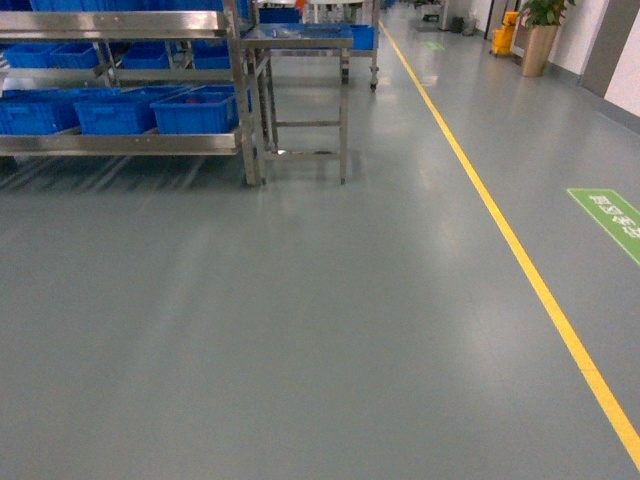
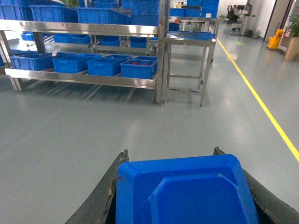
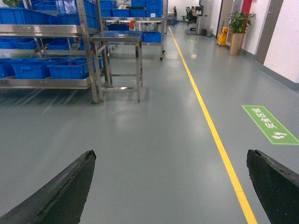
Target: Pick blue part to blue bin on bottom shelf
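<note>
In the left wrist view my left gripper (image 2: 171,150) is shut on the blue part (image 2: 187,191), a flat blue plastic piece with bevelled corners that fills the space between the black fingers. The bottom shelf (image 2: 84,78) of the steel rack lies ahead to the left, across open floor. It carries a row of blue bins (image 2: 138,67). The head view shows the same bottom shelf (image 1: 120,143) and blue bins (image 1: 195,110) at the upper left, with neither gripper in sight. My right gripper (image 3: 170,152) stands open over bare floor with nothing between its fingers.
A small steel table (image 1: 300,40) stands just right of the rack. A yellow floor line (image 1: 500,230) runs along the right, with a green floor sign (image 1: 610,215) beyond it. A potted plant (image 1: 540,40) and a wall stand at the far right. Grey floor lies between me and the rack.
</note>
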### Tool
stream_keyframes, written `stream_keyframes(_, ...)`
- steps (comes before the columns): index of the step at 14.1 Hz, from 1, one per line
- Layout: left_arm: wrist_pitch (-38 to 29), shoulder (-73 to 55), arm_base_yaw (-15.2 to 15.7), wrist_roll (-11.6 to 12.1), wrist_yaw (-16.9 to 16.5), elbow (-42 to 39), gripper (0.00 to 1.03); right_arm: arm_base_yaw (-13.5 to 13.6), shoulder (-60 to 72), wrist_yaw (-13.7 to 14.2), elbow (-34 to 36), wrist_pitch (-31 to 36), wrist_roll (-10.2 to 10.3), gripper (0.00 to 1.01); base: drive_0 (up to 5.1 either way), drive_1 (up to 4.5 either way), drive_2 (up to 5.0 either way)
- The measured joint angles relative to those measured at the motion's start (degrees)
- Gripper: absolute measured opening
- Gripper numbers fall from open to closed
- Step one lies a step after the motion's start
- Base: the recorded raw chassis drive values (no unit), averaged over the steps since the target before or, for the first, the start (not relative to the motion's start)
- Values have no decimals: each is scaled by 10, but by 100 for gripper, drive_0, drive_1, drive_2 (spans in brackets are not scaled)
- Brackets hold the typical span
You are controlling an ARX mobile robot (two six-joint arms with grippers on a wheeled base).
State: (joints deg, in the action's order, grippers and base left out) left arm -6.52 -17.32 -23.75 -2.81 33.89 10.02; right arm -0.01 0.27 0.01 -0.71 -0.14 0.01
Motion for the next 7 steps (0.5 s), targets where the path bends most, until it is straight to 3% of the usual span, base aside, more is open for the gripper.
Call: stream_keyframes(7,-3,0,0,1,0,0,43,0,0,0,0,0,0,98,-150,-150,-150)
